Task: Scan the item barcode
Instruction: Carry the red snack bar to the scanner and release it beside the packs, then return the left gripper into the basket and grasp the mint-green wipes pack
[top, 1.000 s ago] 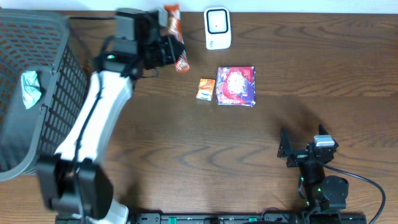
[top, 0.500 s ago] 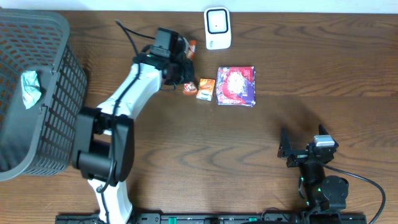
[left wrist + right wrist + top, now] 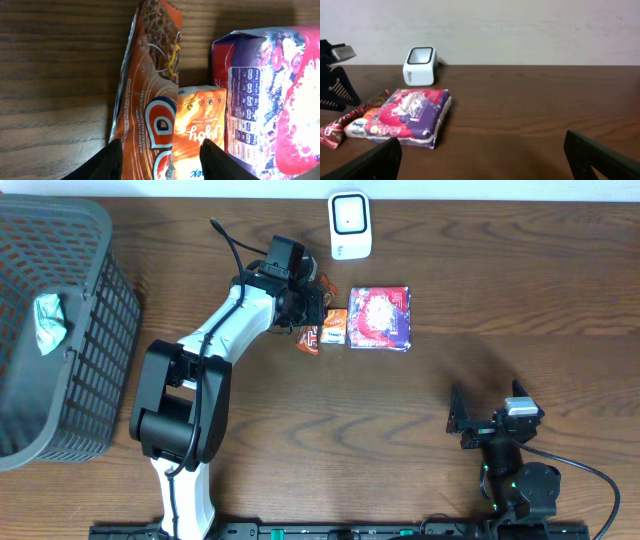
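Orange-wrapped, the snack bar [image 3: 150, 100] lies flat on the counter [image 3: 500, 300] at upper centre, below the white scanner [image 3: 350, 225], left jaws apart astride it, right jaws wide and empty; I'd guess its scan is over.

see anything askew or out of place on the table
The chocolate bar lies slightly slanted, crowded against the small orange packet beside the purple pack. Otherwise nothing stands out.

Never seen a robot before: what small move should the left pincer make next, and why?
Probably lift straight up: the left pincer stands open astride the chocolate bar, which lies on the table beside the orange packet.
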You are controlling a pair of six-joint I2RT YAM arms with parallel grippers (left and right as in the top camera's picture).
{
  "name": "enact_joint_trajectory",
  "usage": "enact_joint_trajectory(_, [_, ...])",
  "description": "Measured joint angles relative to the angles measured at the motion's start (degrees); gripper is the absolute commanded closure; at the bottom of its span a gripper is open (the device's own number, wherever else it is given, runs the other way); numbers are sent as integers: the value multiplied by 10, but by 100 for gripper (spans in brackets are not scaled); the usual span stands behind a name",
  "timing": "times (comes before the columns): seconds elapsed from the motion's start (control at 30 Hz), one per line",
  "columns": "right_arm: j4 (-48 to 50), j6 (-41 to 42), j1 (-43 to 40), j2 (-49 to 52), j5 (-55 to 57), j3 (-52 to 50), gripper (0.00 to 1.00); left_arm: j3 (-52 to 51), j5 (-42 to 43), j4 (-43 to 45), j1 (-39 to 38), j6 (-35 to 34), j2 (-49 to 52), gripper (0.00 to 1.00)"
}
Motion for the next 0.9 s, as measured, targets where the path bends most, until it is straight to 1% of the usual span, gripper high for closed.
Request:
enact_joint_trajectory(0.13, [0,0,0,0,0,0,1,0,0,0,0,0,-6,49])
enact_joint_trajectory(0.23, [0,0,0,0,0,0,1,0,0,11,2,0,-30,44])
enact_joint_trajectory(0.4, [0,0,0,0,0,0,1,-1,0,64,24,0,-141,44])
enact_joint_trajectory(0.53, [0,0,0,0,0,0,1,1,0,96,54,0,-240,44])
enact_joint_trajectory(0.63, [0,0,0,0,0,0,1,1,0,111,82,0,-293,43])
enact_joint_trajectory(0.8, [0,0,0,0,0,0,1,1,0,133,136,1,-349,43])
enact_joint_trajectory(0.9, [0,0,0,0,0,0,1,1,-2,144,173,14,-376,43])
